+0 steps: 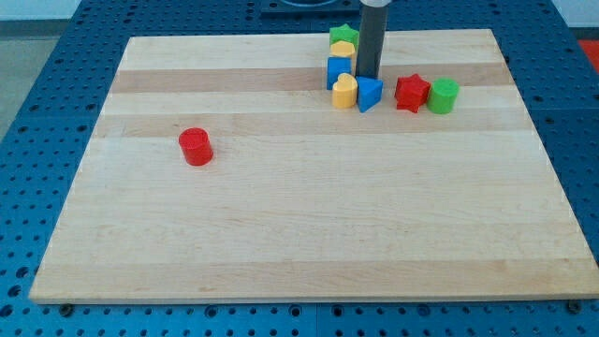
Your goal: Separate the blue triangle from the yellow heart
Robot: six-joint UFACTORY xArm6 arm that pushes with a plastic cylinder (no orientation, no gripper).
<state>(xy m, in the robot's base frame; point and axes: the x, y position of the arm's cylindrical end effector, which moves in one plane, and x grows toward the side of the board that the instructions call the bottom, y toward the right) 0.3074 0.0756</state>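
On the smooth wooden board (309, 215), my tip (368, 77) holds nothing and sits just above the blue triangle (370, 95). The yellow heart (344, 92) touches the triangle's left side. Behind them are a blue block (337, 69), a yellow block (343, 49) and a green star (343, 36). To the right sit a red star (412, 93) and a green cylinder (443, 95). A red cylinder (196, 147) stands alone, far left. No writing shows.

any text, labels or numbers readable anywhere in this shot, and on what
None: no words, numbers or signs can be read. The board, the blocks, such as the blue triangle and yellow heart, and the rod with my tip are all unmarked.
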